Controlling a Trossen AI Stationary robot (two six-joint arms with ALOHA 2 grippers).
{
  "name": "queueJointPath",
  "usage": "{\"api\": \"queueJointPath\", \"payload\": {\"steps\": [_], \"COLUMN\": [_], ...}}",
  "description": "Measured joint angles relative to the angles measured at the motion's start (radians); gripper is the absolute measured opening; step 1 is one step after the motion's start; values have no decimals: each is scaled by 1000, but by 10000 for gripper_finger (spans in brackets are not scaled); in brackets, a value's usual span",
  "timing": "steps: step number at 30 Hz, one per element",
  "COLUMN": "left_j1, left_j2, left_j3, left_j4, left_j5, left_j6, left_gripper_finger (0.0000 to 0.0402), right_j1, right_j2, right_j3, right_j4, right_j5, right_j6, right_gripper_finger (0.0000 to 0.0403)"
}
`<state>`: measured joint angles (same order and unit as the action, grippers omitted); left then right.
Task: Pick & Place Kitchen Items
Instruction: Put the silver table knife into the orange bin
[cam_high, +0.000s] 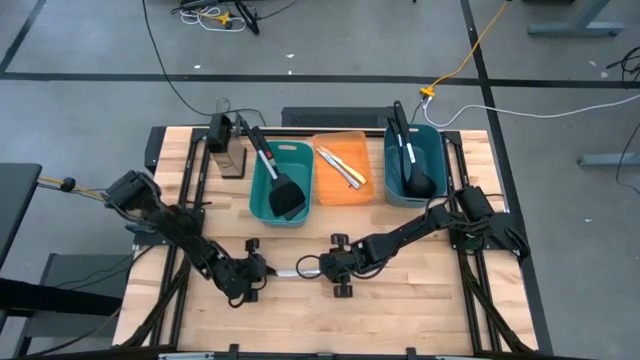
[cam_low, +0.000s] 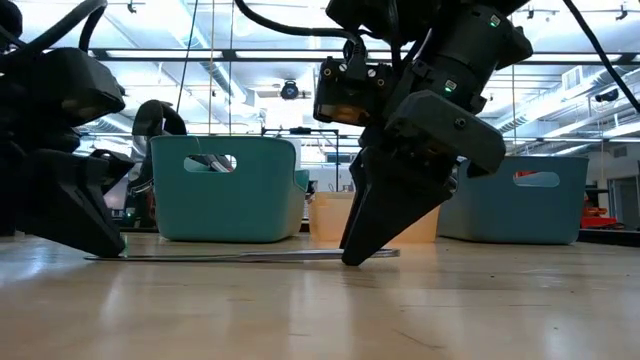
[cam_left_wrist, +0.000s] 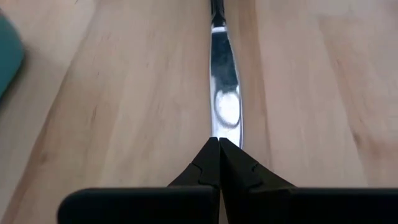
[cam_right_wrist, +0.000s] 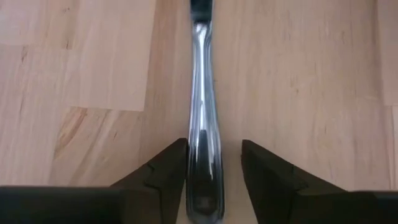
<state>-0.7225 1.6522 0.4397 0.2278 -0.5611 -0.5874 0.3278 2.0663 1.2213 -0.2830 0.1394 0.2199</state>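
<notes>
High view showed a silver knife (cam_high: 296, 270) flat at lower centre. The left gripper (cam_high: 262, 271) was shut on nothing over its blade; the right gripper (cam_high: 322, 267) stood spread around the handle (not squeezing). Both pulling might drop it.

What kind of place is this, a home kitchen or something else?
Probably a robotics lab or workshop, not a home kitchen: a wooden table stands on a grey floor with loose cables, and the low view shows a large hall with ceiling strip lights.

Left hand (cam_left_wrist: 219, 142) pinched closed, right hand (cam_right_wrist: 214, 163) parted.
</notes>
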Motion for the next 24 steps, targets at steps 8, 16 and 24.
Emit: {"api": "queueJointPath", "payload": {"steps": [8, 16, 24], "left_j1": [7, 7, 5], "left_j2": [54, 55, 58], "left_j3": [3, 3, 1], "left_j4": [80, 81, 97], "left_j5": [-2, -2, -18], "left_j6": [-4, 1, 14], "left_gripper_finger": [1, 1, 1], "right_j1": [-9, -26, -15], "right_j2": [0, -5, -6], "right_j3": [5, -4, -4], "right_j4": [-33, -57, -54], "right_j5": [-24, -82, -33], "right_j6": [5, -18, -68], "right_gripper_finger": [151, 102, 73]}}
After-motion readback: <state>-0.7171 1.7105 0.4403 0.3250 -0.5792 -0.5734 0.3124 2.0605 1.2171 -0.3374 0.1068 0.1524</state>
